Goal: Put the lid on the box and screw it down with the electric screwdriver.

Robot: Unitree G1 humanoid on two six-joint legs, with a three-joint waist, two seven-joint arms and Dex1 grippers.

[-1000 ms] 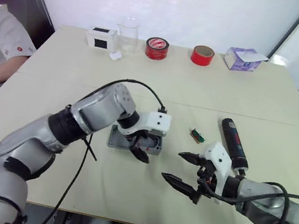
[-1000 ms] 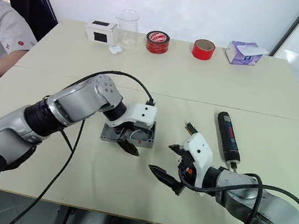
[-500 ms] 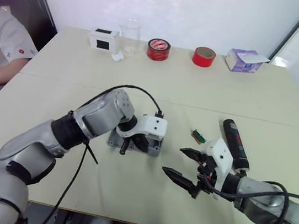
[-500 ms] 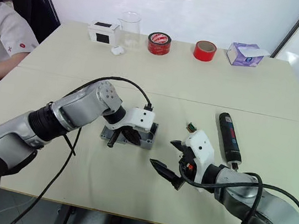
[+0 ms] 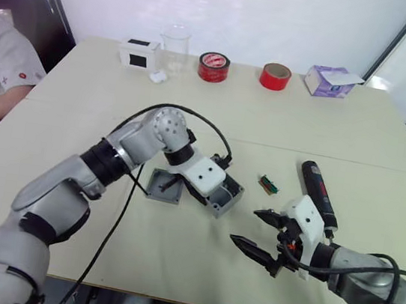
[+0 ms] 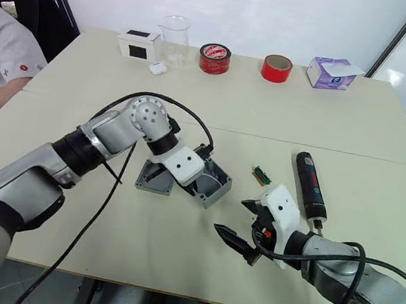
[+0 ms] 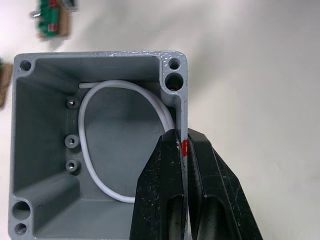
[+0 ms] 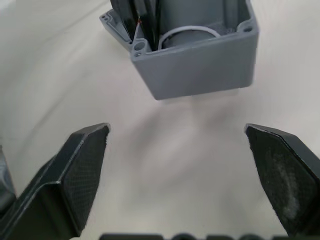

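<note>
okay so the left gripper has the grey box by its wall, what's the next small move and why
Probably lower the box flat onto the table and let go. The left gripper pinches one side wall, and the box looks tilted, just right of the lid, which lies flat by itself. The right gripper waits open in front of it, and the electric screwdriver lies untouched to the right.

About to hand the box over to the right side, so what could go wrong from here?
The left gripper pinches just one thin wall of the box, which looks tilted off the table, so it may swing or slip out. The white wire loop runs close to the inner finger and could get snagged. The lid lies under the left arm and may be knocked. The right gripper waits open close by; a fast pass could bump it.
</note>
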